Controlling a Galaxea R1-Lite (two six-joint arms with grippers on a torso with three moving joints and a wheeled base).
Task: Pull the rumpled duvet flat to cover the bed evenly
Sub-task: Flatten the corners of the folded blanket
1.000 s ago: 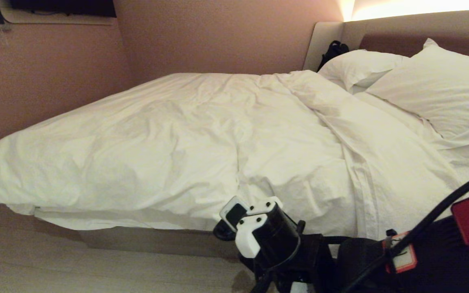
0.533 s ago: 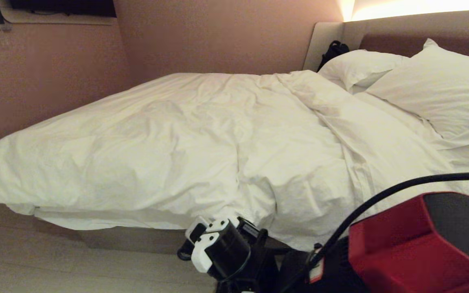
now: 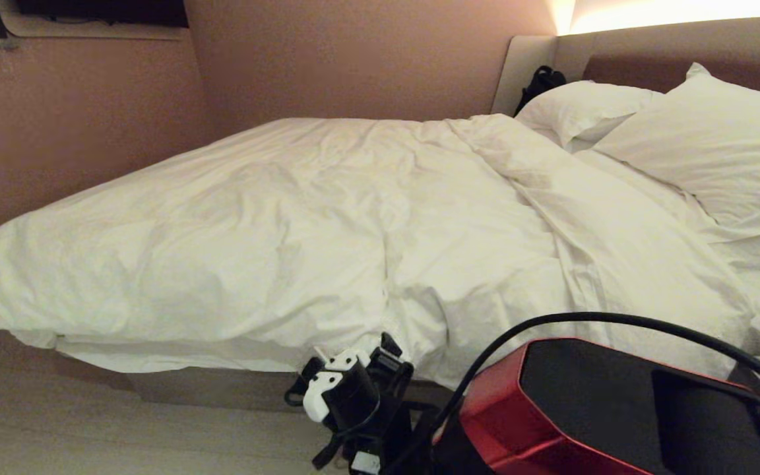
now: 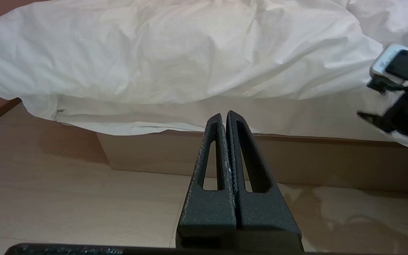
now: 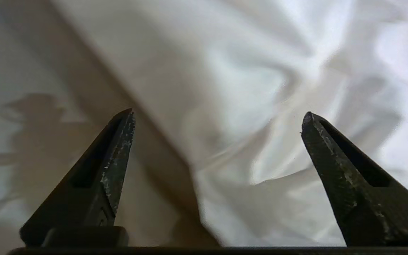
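The duvet (image 3: 301, 244), white and creased, lies spread over the bed (image 3: 221, 389), and its near edge hangs over the side. My right gripper (image 5: 218, 120) stands open over a fold of the duvet (image 5: 260, 106) at that near edge, with nothing between its fingers. In the head view its wrist (image 3: 344, 396) and fingers show, low against the hanging edge. My left gripper (image 4: 223, 115) is shut and empty. It is parked low over the floor and points at the bed's base (image 4: 175, 156) under the duvet (image 4: 175, 53).
Two white pillows (image 3: 716, 152) (image 3: 584, 105) lean on the padded headboard (image 3: 624, 53), with a black bag (image 3: 538, 82) in the corner behind them. A wall (image 3: 76, 132) runs along the bed's far side. My red and black right arm (image 3: 584, 409) fills the lower right. The floor is pale wood (image 3: 90, 429).
My right wrist has sunk and shifted left along the bed's near edge. The arm's red segment has swung into the lower right. The duvet's hanging edge has settled.
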